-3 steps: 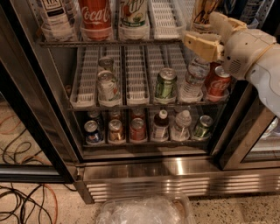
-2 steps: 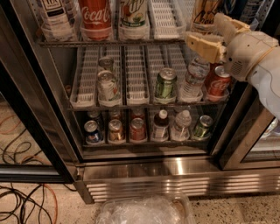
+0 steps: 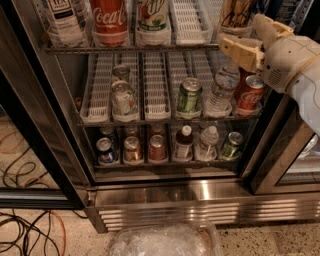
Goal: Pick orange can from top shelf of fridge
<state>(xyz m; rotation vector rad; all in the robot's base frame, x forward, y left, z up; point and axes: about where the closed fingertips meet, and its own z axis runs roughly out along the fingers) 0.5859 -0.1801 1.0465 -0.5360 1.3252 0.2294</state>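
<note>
The orange can (image 3: 236, 14), tan-orange with dark cursive lettering, stands at the right end of the top shelf (image 3: 130, 49) of the fridge (image 3: 175, 192); its top is cut off by the frame edge. My gripper (image 3: 251, 39) is at the upper right, right in front of the can's lower part. Its cream fingers are spread open, one finger (image 3: 239, 51) below and left of the can and the other to its right. I cannot tell whether they touch the can.
On the top shelf stand a red Coca-Cola container (image 3: 107, 15), a tea bottle (image 3: 62, 17) and a green-white can (image 3: 152, 12). The middle rack holds a green can (image 3: 189, 95), a water bottle (image 3: 220, 90) and a red can (image 3: 248, 92). Cables (image 3: 25, 235) lie on the floor at left.
My gripper has shifted slightly to the right, closer in front of the orange can. The can and the other drinks have not moved.
</note>
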